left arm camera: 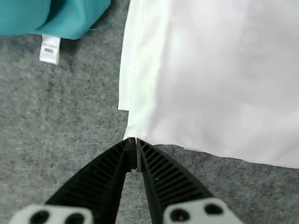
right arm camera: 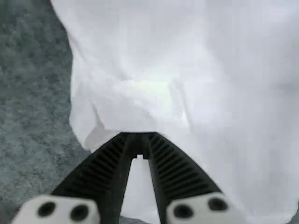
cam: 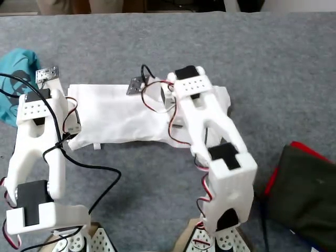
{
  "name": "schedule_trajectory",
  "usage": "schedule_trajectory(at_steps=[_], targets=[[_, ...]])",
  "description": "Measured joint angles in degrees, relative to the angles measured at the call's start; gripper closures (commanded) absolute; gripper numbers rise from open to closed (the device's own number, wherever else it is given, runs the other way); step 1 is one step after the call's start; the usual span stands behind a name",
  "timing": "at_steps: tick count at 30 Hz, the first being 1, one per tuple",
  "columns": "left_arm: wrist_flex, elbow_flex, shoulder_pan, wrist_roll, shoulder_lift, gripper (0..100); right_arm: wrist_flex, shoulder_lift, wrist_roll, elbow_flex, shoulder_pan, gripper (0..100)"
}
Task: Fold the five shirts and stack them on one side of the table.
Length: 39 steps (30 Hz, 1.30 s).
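Observation:
A white shirt (cam: 121, 113) lies spread across the middle of the grey table (cam: 273, 58). The left arm (cam: 37, 113) stands at the shirt's left end. Its gripper (left arm camera: 135, 141) is shut, with the tips pinched on a corner of the white shirt (left arm camera: 219, 79). The right arm (cam: 210, 121) reaches over the shirt's right half. My right gripper (right arm camera: 137, 140) is shut on a bunched fold of the white shirt (right arm camera: 196, 65). A teal shirt (cam: 16, 79), crumpled, sits at the table's left edge; its white label (left arm camera: 49, 49) lies close to the white shirt's edge.
Dark green and red folded garments (cam: 304, 194) are stacked at the table's near right. Black and red cables (cam: 100, 173) trail from the arms over the cloth and table. Bare grey table stretches behind the shirt.

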Motion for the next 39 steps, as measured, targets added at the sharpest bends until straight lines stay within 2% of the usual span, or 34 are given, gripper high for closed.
schedule_trajectory(at_steps=[9, 17, 23, 26, 31, 39], targets=[[0.00, 0.18, 0.00, 0.00, 0.00, 98, 0.53, 12.66, -4.57, -14.42, 1.14, 99.4], [1.58, 0.18, 0.00, 0.00, 0.00, 98, 12.22, 12.31, -5.71, -29.27, 3.08, 99.4], [1.58, 0.18, 0.00, 0.00, 0.00, 98, 20.31, 9.14, -4.92, -30.77, 3.16, 99.4], [1.58, 0.18, 0.00, 0.00, 0.00, 96, 21.98, 6.24, -4.75, -28.40, 3.16, 99.4], [2.81, 0.18, 0.00, -1.23, 0.00, 85, 21.80, -1.85, -4.66, -17.58, 3.08, 99.4], [3.43, 0.00, 0.00, -2.20, 0.00, 84, 4.92, -11.34, -5.71, 8.62, -3.96, 99.4]])
